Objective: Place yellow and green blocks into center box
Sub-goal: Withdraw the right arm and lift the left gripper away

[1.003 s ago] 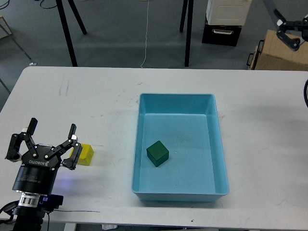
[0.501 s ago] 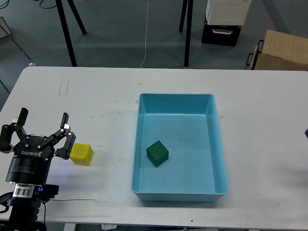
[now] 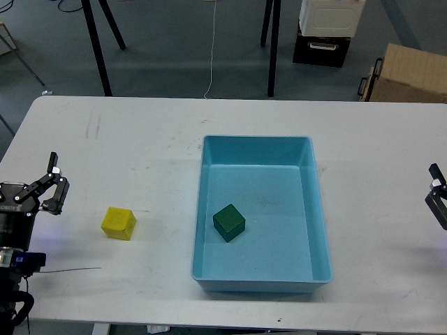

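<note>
The yellow block (image 3: 118, 223) lies on the white table (image 3: 140, 146), left of the light blue box (image 3: 255, 140). The green block (image 3: 228, 222) lies inside the box, on its floor near the left wall. My left gripper (image 3: 28, 190) is at the table's left edge, left of the yellow block and apart from it, with its fingers spread and empty; one finger (image 3: 54, 187) shows clearly. Only a small dark part of my right gripper (image 3: 437, 197) shows at the right edge of the view, far from the box.
Beyond the table's far edge stand black tripod legs (image 3: 98, 49), a black case (image 3: 321, 49) with a white box on it, and a cardboard box (image 3: 407, 73). A thin cable (image 3: 70, 270) lies near the front left corner.
My left gripper has drawn back to the left, away from the yellow block, which stays in place. My right gripper has moved down from the top right corner to the right edge.
</note>
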